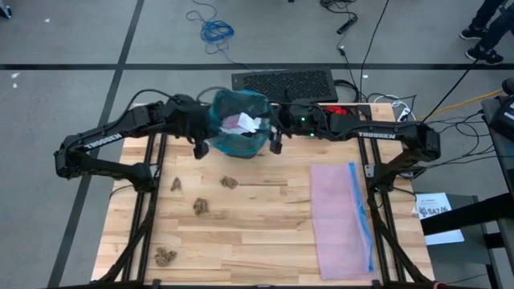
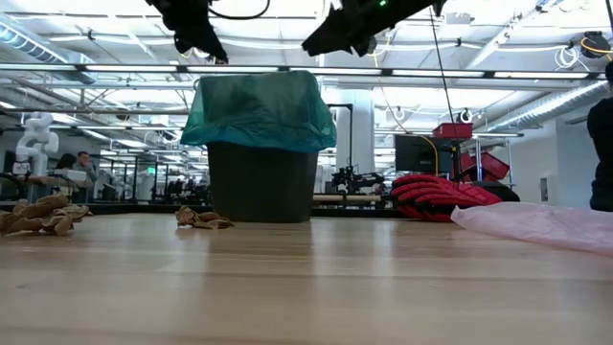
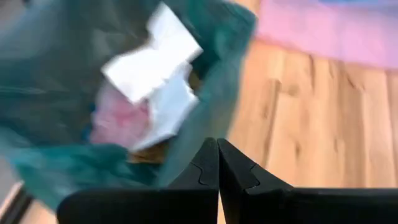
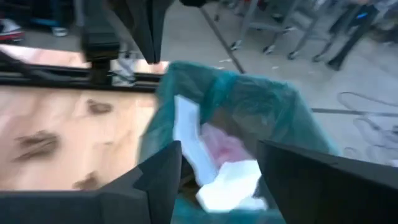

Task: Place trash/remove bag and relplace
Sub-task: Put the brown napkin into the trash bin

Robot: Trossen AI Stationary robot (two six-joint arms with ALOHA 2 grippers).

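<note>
Right hand [image 4: 217, 177] spread above the bin's mouth — likely just dropping a scrap into the green bag [image 1: 238, 120], white and pink pieces inside — left hand [image 3: 217, 168] pressed together beside it; brown wads [image 1: 200, 207] lie on the worktop [image 1: 257, 233].

Even overhead light across the wooden table [image 1: 241, 217], soft faint shadows under the arms, bright ceiling strips glaring in the low view, both wrist views smeared with blur, teal bag [image 3: 56, 74] out of focus
</note>
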